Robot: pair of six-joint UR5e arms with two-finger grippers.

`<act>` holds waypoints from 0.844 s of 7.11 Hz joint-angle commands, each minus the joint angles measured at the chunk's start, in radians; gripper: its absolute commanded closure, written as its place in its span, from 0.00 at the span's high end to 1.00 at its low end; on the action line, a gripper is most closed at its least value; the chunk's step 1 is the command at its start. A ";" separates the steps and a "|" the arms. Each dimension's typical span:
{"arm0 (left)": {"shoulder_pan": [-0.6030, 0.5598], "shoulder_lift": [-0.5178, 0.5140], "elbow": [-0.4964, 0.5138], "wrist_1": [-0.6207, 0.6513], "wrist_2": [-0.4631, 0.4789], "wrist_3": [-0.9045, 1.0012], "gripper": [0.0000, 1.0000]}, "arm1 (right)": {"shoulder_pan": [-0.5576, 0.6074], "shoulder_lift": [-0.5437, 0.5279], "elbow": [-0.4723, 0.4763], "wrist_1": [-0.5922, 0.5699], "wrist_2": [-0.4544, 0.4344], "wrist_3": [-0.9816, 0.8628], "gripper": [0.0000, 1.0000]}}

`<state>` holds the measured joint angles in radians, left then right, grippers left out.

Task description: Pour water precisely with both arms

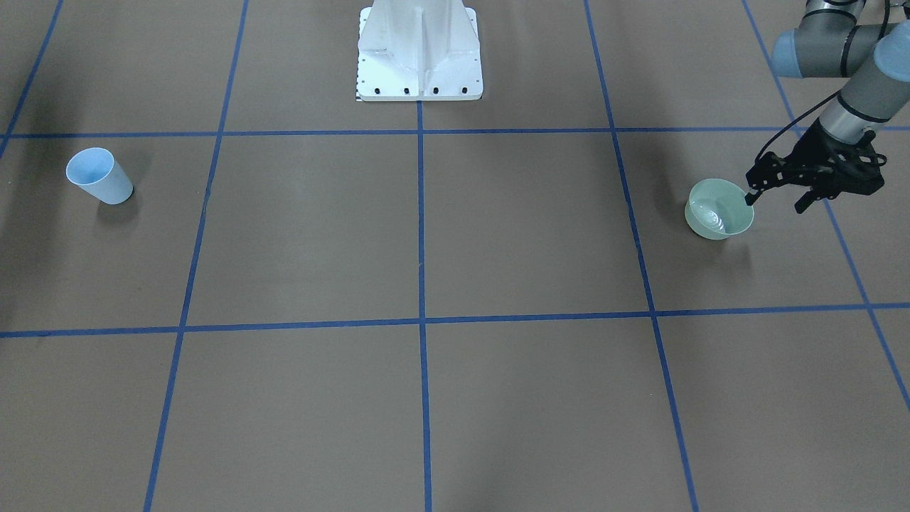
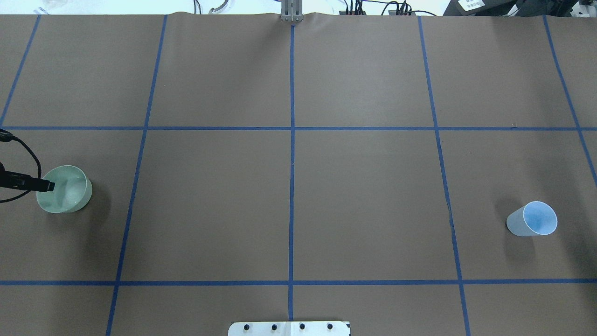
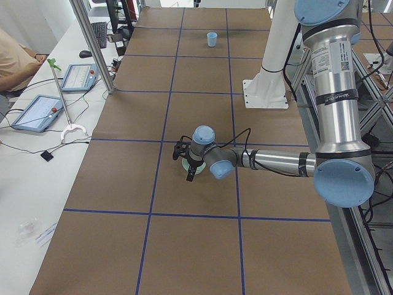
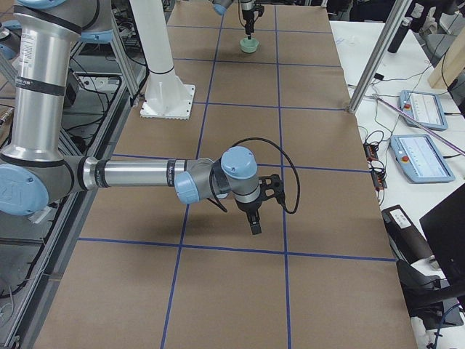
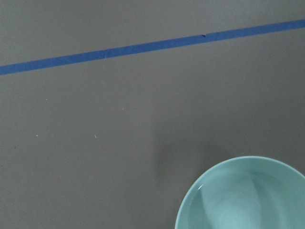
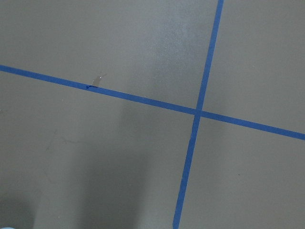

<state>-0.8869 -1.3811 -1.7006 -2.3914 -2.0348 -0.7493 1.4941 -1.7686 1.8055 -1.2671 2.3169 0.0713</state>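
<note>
- The left arm (image 3: 331, 123) reaches out low over the table (image 1: 498, 235) to a green bowl (image 1: 704, 229).
- The bowl stands upright on the robot's left side of the table. It has water (image 5: 248, 200) in it.
- The left gripper (image 1: 775, 203) has its jaws wide apart.
- One finger (image 1: 749, 198) is at the bowl's rim, on the side next to the arm (from above, its tip shows just inside the rim).
- The other finger is outside the bowl, away from its wall.
- So that side of the rim lies between the jaws, right by the inner finger.
- I cannot tell if the finger touches the bowl. The jaws are not closed on it.
- A blue cup (image 1: 99, 176) stands mouth up on the robot's right side of the table, well apart from the bowl.
- The right arm (image 4: 131, 174) stretches out over the table. The right gripper (image 4: 254, 224) points down, near a line of blue tape (image 4: 218, 247).
- Only the side view shows the right gripper, and its jaws are wide apart.
- The white base (image 1: 419, 64) is at the table's edge, between the bowl's side and the cup's side.
</note>
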 commanded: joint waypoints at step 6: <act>0.014 -0.079 0.009 -0.077 -0.116 -0.014 0.00 | 0.000 0.003 -0.002 0.000 -0.004 0.001 1.00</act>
<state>-0.8713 -1.4173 -1.6863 -2.4768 -2.1203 -0.7519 1.4941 -1.7663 1.8040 -1.2669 2.3133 0.0723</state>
